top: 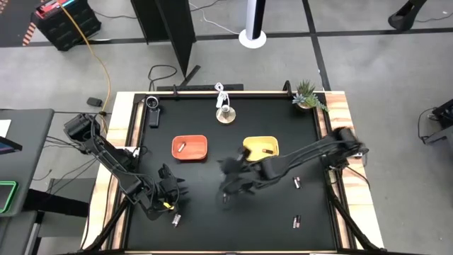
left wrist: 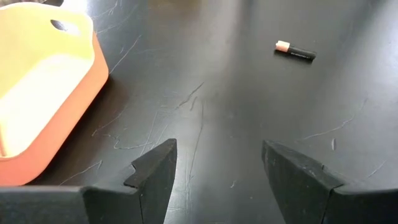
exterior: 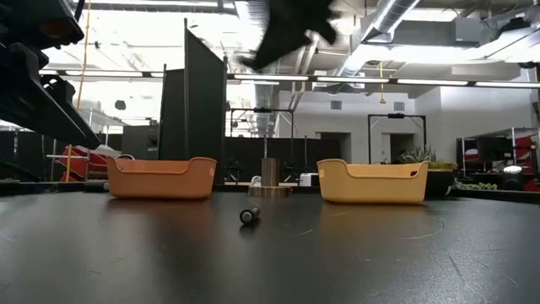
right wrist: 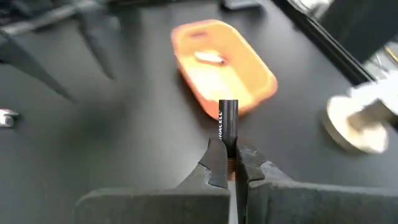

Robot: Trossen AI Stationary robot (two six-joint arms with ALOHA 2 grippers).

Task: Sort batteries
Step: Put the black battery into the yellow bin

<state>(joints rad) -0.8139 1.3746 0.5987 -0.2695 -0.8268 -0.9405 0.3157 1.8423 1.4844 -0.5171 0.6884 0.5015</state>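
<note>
One dark battery (right wrist: 228,119), lettered "RACELL", clenched upright in the right gripper (right wrist: 231,163) above mid-table. Two trays: orange tray (top: 190,148) with one battery, yellow tray (top: 260,147) with one. Four batteries (top: 297,183) loose on the table (top: 283,120). Left gripper (left wrist: 217,163) released, empty.

We see one dark battery (right wrist: 228,121) upright, clamped at its base — others (top: 296,183) lie scattered on the tabletop.

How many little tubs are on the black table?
2. The orange tray sits left of the table's middle, and the yellow tray sits just to its right. No other tub seems hidden anywhere.
</note>
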